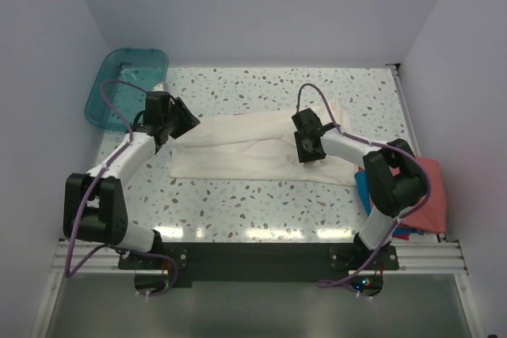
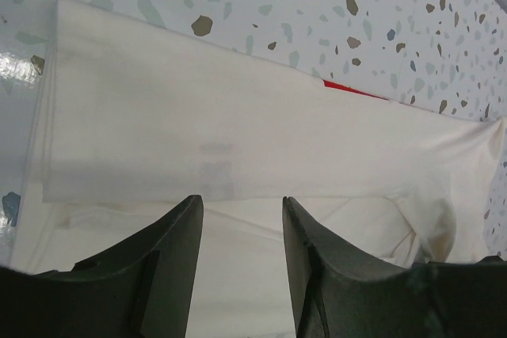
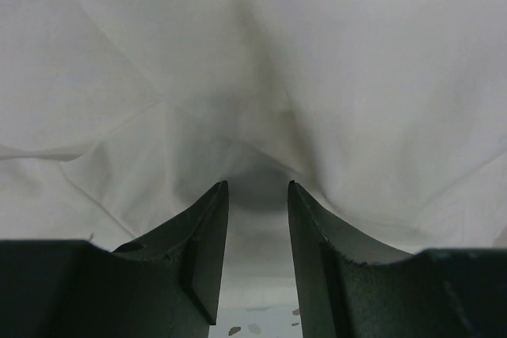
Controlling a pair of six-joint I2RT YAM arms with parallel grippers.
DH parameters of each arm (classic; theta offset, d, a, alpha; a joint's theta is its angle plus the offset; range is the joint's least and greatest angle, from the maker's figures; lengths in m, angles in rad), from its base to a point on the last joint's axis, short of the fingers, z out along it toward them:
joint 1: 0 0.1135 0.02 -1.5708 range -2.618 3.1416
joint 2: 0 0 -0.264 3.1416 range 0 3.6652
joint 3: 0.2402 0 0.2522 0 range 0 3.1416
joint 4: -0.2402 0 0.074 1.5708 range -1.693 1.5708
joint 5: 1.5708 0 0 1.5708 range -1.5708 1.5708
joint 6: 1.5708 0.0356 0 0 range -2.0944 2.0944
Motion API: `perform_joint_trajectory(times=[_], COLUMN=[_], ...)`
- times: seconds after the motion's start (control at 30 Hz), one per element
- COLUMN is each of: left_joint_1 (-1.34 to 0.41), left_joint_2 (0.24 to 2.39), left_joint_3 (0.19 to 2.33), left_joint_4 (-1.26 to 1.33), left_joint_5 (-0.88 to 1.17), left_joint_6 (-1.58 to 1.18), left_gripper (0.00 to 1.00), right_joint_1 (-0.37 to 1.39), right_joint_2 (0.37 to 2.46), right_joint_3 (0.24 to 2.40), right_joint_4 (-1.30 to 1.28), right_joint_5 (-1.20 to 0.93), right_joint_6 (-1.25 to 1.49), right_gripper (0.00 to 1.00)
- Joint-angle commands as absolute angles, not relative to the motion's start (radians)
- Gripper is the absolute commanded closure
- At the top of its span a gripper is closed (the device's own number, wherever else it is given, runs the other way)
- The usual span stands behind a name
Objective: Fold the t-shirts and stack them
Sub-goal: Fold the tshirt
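Left pincer (image 2: 242, 203) spread over the white shirt (image 2: 198, 116) on the desk (image 1: 238, 203). I find the right pincer (image 3: 257, 187) spread too, above it.

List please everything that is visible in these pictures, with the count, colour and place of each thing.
cream-white t-shirt: one, cream-white, partly folded, middle of the table
salmon-red t-shirt: one, salmon-red, right edge of the table
blue t-shirt: one, bright blue, beside the salmon-red t-shirt, seemingly under it
tub: one, translucent teal, far left corner
table: one, white with dark speckles
arms: two, white and black, bases at the near edge
left gripper: one, black, open over the cream-white t-shirt's left end
right gripper: one, black, tips at the cream-white t-shirt's right part
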State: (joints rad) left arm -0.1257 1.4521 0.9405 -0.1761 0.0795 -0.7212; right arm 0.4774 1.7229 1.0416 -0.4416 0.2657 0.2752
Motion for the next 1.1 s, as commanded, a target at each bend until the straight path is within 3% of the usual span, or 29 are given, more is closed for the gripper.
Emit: perform_joint_trajectory(times=[0.0, 1.07], left_joint_1=[-0.127, -0.124], left_joint_2=[1.448, 1.483], left_joint_3=[0.936, 0.936], left_joint_4=[-0.167, -0.169], left_joint_5=[0.098, 0.1], left_joint_6=[-0.698, -0.68], left_gripper=[0.5, 0.5], right_joint_1=[0.476, 0.472], right_joint_2=[1.755, 1.801], right_joint_3=[1.112, 1.127], right_joint_4=[-0.429, -0.396], right_joint_5=[0.342, 0.446], right_joint_6=[0.262, 0.241], right_gripper=[0.6, 0.59])
